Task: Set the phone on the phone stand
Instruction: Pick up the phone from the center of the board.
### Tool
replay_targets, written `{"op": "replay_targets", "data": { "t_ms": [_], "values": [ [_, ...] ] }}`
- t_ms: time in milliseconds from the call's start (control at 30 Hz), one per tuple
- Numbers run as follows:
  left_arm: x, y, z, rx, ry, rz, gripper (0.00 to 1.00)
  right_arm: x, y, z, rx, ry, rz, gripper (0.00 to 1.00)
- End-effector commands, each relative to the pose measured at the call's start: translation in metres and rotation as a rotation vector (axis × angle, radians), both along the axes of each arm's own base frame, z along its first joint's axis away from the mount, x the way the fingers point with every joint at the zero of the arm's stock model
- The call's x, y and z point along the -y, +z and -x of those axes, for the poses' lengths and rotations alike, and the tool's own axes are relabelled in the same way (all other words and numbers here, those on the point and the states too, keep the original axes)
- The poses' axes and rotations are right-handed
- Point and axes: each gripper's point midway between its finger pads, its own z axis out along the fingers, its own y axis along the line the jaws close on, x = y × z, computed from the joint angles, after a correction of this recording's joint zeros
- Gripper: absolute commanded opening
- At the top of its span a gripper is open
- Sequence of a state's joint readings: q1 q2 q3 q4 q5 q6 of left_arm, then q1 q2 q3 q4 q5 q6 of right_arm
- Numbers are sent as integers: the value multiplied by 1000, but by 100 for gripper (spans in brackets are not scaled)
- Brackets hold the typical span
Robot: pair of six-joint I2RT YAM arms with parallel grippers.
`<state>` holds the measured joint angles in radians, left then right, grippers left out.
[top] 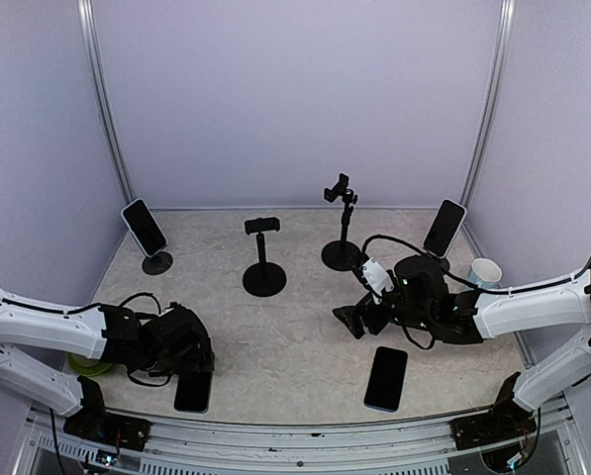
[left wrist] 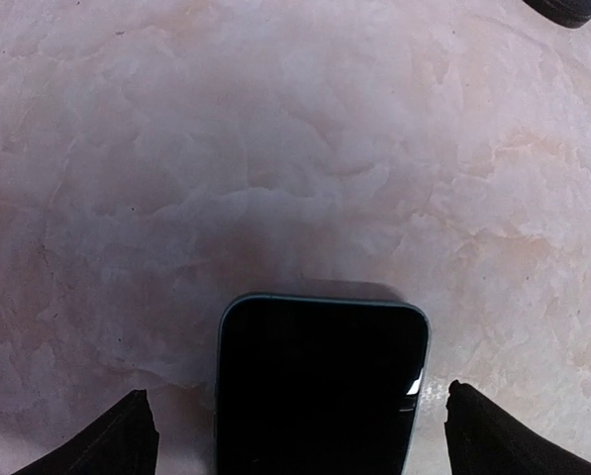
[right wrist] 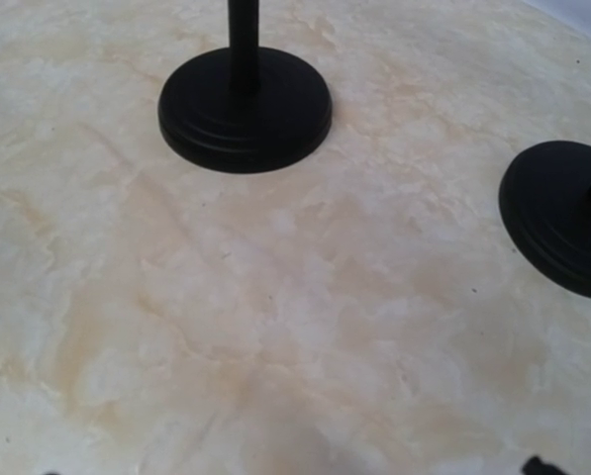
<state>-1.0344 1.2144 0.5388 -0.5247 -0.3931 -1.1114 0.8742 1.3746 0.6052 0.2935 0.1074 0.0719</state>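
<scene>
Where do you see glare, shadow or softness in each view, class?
Left wrist: small glint on the right edge of the phone, dim shadow on the table beyond it. Right wrist: slightly soft, warm-tinted, stand base dark. Top external: even, diffuse light.

We see our left arm (top: 48,322) reaching in from the near left, its forearm low and nearly level, with the wrist bent so that the left gripper (top: 190,370) points downward. Its fingertips (left wrist: 117,440) stand wide apart (one at each lower corner of the wrist view). Our right arm (top: 538,302) stretches in from the right. The right gripper (top: 346,319) at its end points leftward and slightly down, jaws spread. Only the very tips of its fingers (right wrist: 539,463) show at the bottom of its own view.
</scene>
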Motion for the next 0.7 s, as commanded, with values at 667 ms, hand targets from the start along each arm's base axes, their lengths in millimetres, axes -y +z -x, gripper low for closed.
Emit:
{"op": "replay_targets", "data": {
  "t_ms": [667],
  "values": [
    [11,-36,12,-74,-61,-86,89,-4,6,-4,1,0,-17,100]
  ]
}}
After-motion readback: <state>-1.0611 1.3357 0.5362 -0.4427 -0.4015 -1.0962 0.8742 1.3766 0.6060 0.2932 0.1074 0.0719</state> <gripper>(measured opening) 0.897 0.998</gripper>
